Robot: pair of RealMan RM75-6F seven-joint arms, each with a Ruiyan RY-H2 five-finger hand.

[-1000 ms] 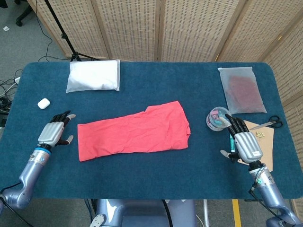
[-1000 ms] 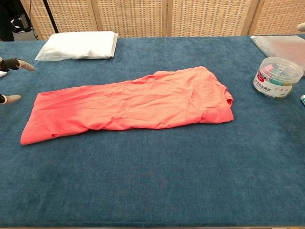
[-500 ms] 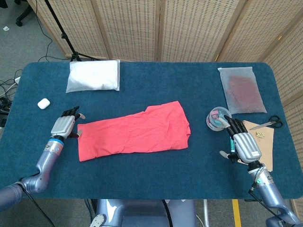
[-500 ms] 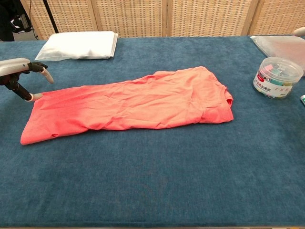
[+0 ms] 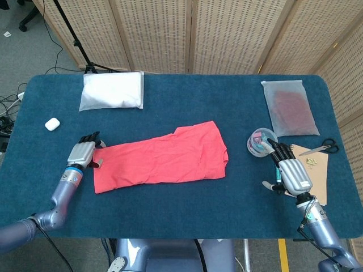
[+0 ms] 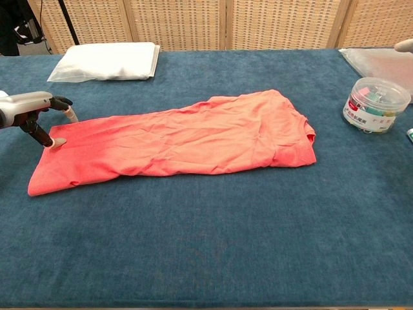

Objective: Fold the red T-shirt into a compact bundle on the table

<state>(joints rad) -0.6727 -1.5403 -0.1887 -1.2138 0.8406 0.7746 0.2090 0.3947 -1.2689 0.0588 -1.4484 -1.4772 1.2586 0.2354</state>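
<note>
Shirt: your long, flat-lying red cotton T-shirt (image 5: 161,159) lies folded lengthwise on the blue felt table (image 5: 170,209).
Left hand (image 5: 83,153): fingers spread — thumb tip touching the shirt's left end, gripping nothing.
Right hand (image 5: 290,173): fingers loosely spread, empty — well right of the shirt.

- Behind your table (image 5: 170,96), covered in dark blue fabric, you have a folding screen (image 5: 227,34) of woven wicker panels in pale wooden frames.
- To your far left you'll see grey floor (image 5: 28,51), a black stand leg (image 5: 74,34) and loose cables (image 5: 8,105).
- Your lighting is even and soft.
</note>
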